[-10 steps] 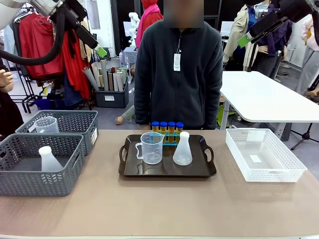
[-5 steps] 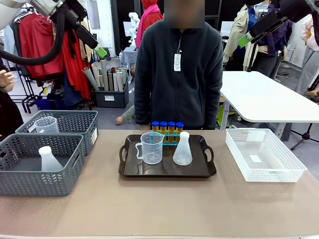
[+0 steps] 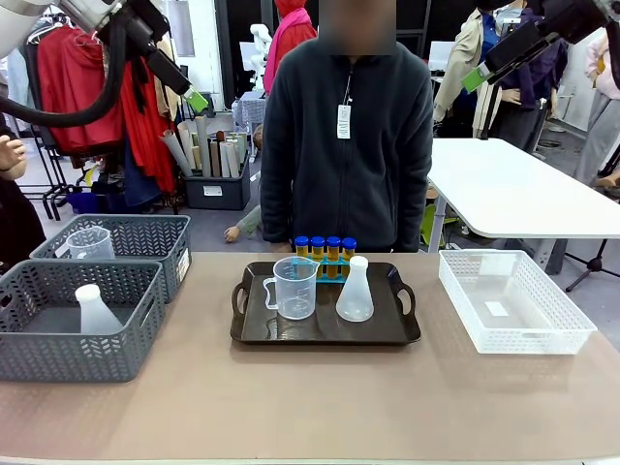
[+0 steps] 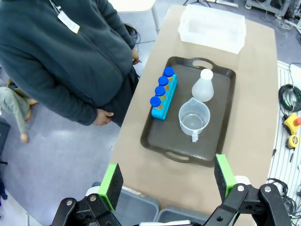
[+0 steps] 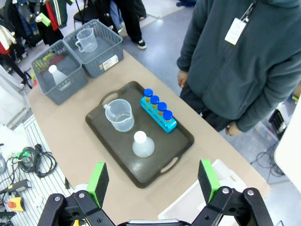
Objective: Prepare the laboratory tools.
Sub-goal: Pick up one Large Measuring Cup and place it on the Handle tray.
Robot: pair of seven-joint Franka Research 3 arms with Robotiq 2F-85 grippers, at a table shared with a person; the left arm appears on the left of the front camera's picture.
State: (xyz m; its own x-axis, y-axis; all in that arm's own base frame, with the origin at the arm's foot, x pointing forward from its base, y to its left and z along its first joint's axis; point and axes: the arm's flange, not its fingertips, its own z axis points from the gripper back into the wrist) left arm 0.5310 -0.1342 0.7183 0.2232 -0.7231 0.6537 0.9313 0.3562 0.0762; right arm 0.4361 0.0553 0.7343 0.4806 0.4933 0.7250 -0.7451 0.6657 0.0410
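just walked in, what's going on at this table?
Nothing is being handled right now. Both arms are raised above the table, left gripper and right gripper with jaws open and empty. A dark tray in the middle holds a beaker, a conical flask and a blue rack of four blue-capped test tubes. The person stands at the far side, hands off the table. A second flask and beaker sit in the grey baskets.

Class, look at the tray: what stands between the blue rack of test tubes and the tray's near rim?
In the front view, the handled beaker and the conical flask stand side by side between the rack and the tray's near rim.
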